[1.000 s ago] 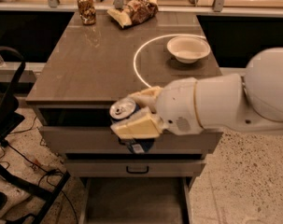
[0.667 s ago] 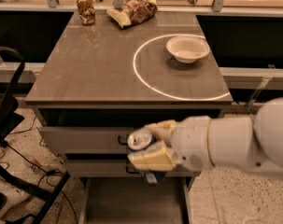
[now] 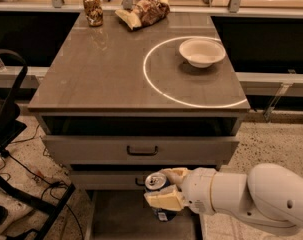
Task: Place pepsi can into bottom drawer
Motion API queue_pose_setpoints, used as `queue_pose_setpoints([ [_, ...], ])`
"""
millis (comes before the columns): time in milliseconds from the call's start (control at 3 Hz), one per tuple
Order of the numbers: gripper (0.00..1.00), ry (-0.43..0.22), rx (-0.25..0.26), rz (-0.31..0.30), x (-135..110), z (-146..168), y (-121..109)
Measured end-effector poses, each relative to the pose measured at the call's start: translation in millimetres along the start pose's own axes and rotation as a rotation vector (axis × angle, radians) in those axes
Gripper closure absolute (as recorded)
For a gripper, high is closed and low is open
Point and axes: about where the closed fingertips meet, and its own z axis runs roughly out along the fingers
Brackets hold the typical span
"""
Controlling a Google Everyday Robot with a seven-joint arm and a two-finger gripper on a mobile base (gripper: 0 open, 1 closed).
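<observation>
My gripper [image 3: 163, 191] is low in front of the cabinet and is shut on the pepsi can [image 3: 158, 183]. The can is blue with a silver top and stands upright between the cream fingers [image 3: 164, 200]. It hangs above the open bottom drawer [image 3: 122, 215], whose flat grey floor shows under and left of the can. The can's lower part is partly hidden by the fingers. The white arm comes in from the lower right.
Two upper drawers with dark handles [image 3: 142, 150] sit above the open bottom drawer. On the cabinet top stand a white bowl [image 3: 201, 51], a brownish patterned can [image 3: 93, 8] and a snack bag [image 3: 146, 9]. A black frame and cables [image 3: 11, 149] lie at the left.
The gripper with the can has moved down from the top drawer's height to in front of the lower drawers, over the open bottom drawer, and slightly to the right.
</observation>
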Motion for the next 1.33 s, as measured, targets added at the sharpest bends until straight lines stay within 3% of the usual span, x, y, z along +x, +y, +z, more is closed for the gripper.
queue_pose_setpoints([
  [333,1.0,-0.055,0.031,0.031,28.6,15.5,-19.7],
  [667,1.0,-0.056,0.03,0.031,30.3,16.1,-20.4],
  [1000,1.0,-0.097,-0.001,0.014,85.8,34.0,-47.1],
  [1333,1.0,-0.104,-0.085,-0.055,150.9,49.9,-81.6],
])
